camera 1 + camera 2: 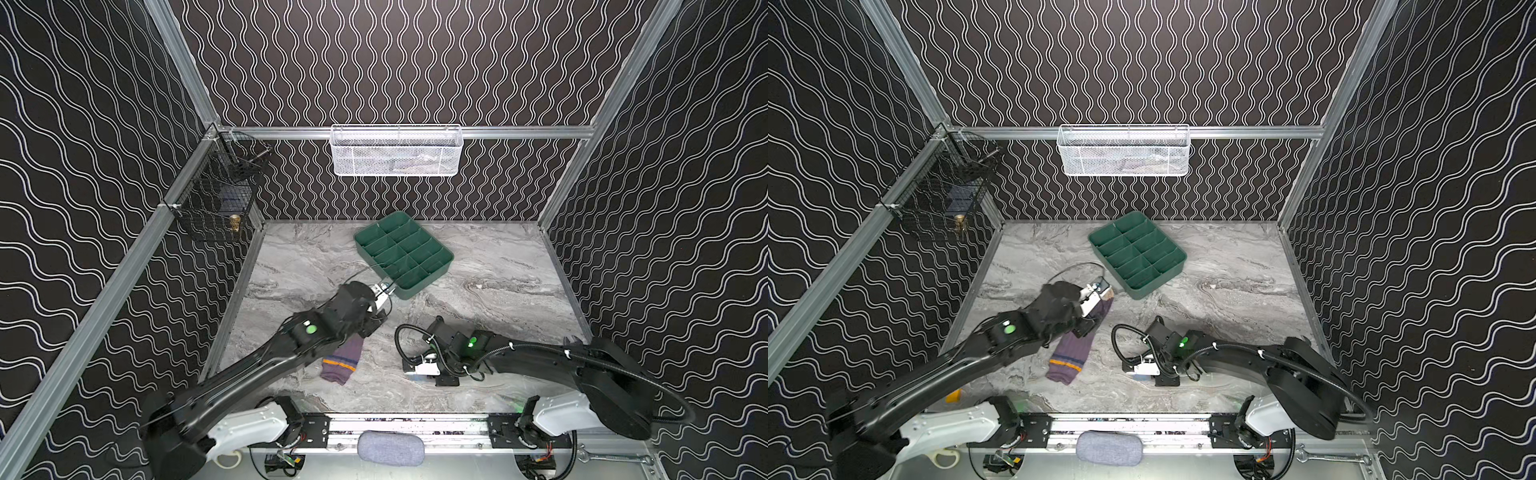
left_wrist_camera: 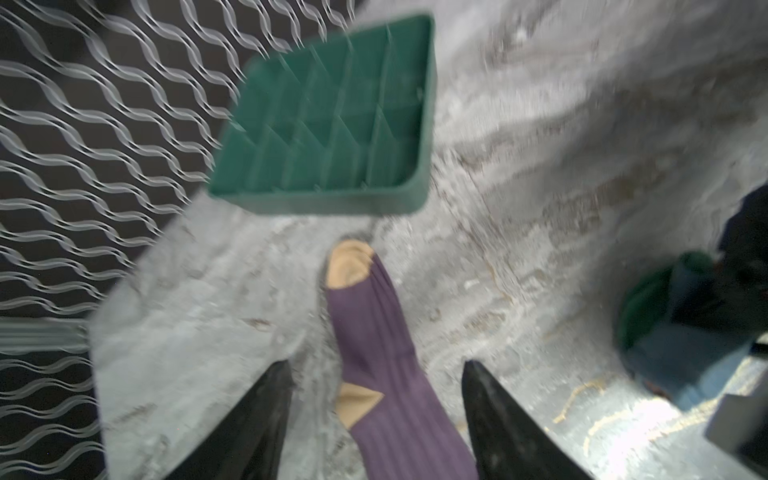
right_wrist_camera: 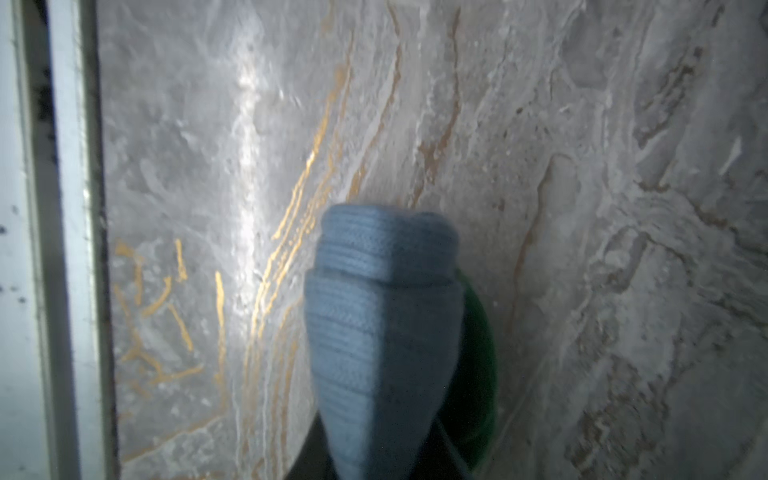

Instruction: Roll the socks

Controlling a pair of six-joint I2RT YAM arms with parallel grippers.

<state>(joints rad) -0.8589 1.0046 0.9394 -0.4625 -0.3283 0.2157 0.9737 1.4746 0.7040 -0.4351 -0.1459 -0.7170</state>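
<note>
The purple sock (image 1: 340, 363) (image 1: 1073, 353) lies stretched out on the marble table, its tan toe (image 2: 349, 266) pointing at the green tray and its striped cuff toward the front edge. My left gripper (image 2: 376, 365) is open over the sock's tan heel, one finger on each side and neither touching the sock. The light blue sock (image 3: 382, 311) is bunched into a thick folded wad with its green part (image 3: 478, 353) behind. My right gripper (image 3: 380, 457) is shut on it, low over the table at front right. Only a sliver of this sock (image 1: 1142, 377) shows in a top view.
A green divided tray (image 1: 428, 282) (image 2: 332, 199) sits askew just beyond the purple sock's toe. A white mesh basket (image 1: 395, 151) hangs on the back wall and a black wire basket (image 1: 216, 195) on the left wall. A grey fabric pad (image 1: 390, 446) lies on the front rail.
</note>
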